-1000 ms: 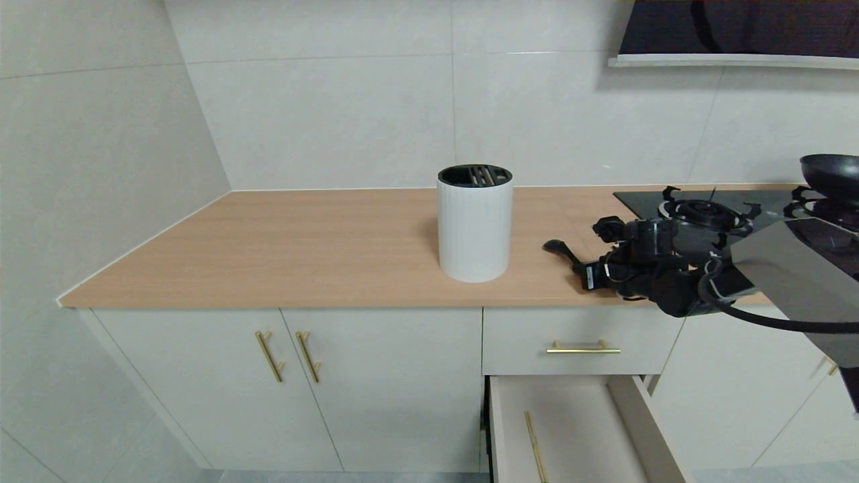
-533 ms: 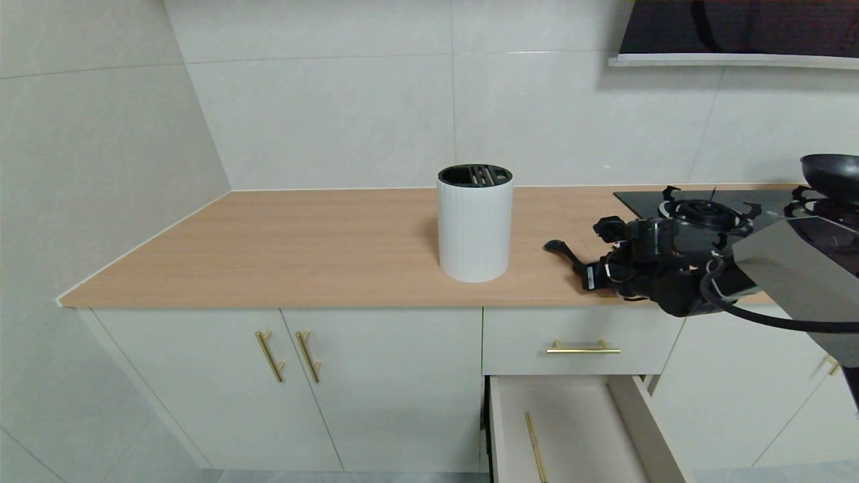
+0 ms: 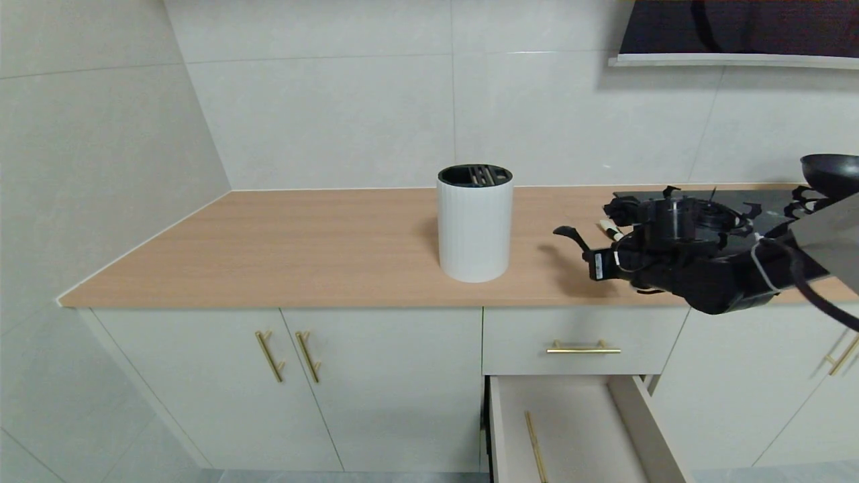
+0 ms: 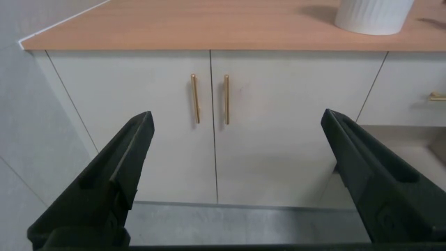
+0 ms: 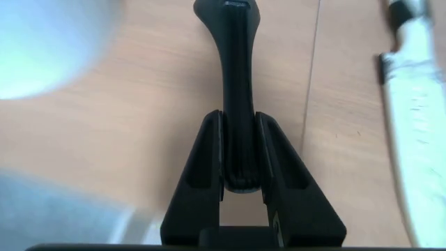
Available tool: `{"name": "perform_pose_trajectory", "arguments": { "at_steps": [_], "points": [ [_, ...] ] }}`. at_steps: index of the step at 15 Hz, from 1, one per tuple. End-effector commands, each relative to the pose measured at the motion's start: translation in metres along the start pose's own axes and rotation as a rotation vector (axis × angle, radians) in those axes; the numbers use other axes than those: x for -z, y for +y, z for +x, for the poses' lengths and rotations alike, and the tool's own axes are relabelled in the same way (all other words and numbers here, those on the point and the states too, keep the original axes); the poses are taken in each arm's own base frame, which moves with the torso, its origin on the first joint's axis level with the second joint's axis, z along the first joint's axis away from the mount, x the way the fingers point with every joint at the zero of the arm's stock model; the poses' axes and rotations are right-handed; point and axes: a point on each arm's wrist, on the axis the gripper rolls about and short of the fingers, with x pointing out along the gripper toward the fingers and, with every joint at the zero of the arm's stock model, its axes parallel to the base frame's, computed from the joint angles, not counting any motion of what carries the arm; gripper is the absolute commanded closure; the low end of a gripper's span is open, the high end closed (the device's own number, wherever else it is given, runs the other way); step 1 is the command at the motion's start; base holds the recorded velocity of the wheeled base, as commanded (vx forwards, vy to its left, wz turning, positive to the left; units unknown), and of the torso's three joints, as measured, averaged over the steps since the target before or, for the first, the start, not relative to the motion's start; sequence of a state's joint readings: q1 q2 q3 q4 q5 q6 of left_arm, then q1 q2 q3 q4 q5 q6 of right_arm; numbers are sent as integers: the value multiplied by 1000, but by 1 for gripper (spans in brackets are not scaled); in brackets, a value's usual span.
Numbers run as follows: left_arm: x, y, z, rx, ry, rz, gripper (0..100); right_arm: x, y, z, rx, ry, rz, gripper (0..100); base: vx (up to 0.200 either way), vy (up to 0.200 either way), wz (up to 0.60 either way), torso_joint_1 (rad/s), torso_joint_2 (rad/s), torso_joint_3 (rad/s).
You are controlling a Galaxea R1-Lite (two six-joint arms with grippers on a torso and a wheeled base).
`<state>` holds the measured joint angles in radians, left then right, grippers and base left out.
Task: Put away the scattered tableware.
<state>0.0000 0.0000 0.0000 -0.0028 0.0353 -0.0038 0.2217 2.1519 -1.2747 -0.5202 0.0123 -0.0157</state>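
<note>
**Right arm lifts a black-handled utensil off the counter**

Raised since a second ago, the right gripper (image 3: 594, 259) now hangs above the wooden counter (image 3: 302, 248) rather than resting low on it, and it has swung a little toward the stove (image 3: 631, 196). Its two black fingers are clamped on the black-handled utensil (image 3: 570, 235). In the right wrist view, the fingers press on both sides of the handle, which runs straight out past their tips. The handle is slim, smooth and matte black, and ends in a rounded, slightly flared tip. The rest of the utensil is hidden behind the gripper, so its working end cannot be made out. The whole piece is in the air, just to the right of the white holder (image 3: 475, 228).

Beside the gripper, on the counter near the stove's edge, lies a knife (image 5: 418, 125) with a white handle and a black band.

The holder is a tall, ribbed white cylinder with a black slotted top, standing upright mid-counter. A dark pan (image 3: 829, 171) sits on the far burner. Below the counter, a lower drawer (image 3: 500, 429) stands pulled out.

The left gripper (image 4: 237, 181) is held low, facing the cabinet doors (image 4: 279, 139), with its fingers spread wide apart and nothing between them.
</note>
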Motion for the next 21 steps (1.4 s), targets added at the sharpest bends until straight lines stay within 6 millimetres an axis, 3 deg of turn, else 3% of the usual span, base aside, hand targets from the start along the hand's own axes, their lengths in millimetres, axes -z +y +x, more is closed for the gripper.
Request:
{"name": "perform_pose_trajectory", "arguments": {
  "at_steps": [1, 4, 6, 11, 13, 21],
  "points": [
    [0, 0, 0, 0, 0, -1, 0, -28, 15, -59, -20, -70, 2, 100, 0, 0, 0, 0, 0, 0],
    [0, 0, 0, 0, 0, -1, 0, -34, 14, -102, -9, -73, 5, 100, 0, 0, 0, 0, 0, 0],
    [0, 0, 0, 0, 0, -1, 0, -20, 14, -156, -1, 8, 44, 100, 0, 0, 0, 0, 0, 0],
    [0, 0, 0, -1, 0, -1, 0, 4, 24, -239, -43, 130, 95, 100, 0, 0, 0, 0, 0, 0],
    [0, 0, 0, -1, 0, -1, 0, 12, 23, -252, -56, 135, 97, 100, 0, 0, 0, 0, 0, 0],
    [0, 0, 0, 0, 0, -1, 0, 28, 30, -240, -81, 221, 74, 100, 0, 0, 0, 0, 0, 0]
  ]
}}
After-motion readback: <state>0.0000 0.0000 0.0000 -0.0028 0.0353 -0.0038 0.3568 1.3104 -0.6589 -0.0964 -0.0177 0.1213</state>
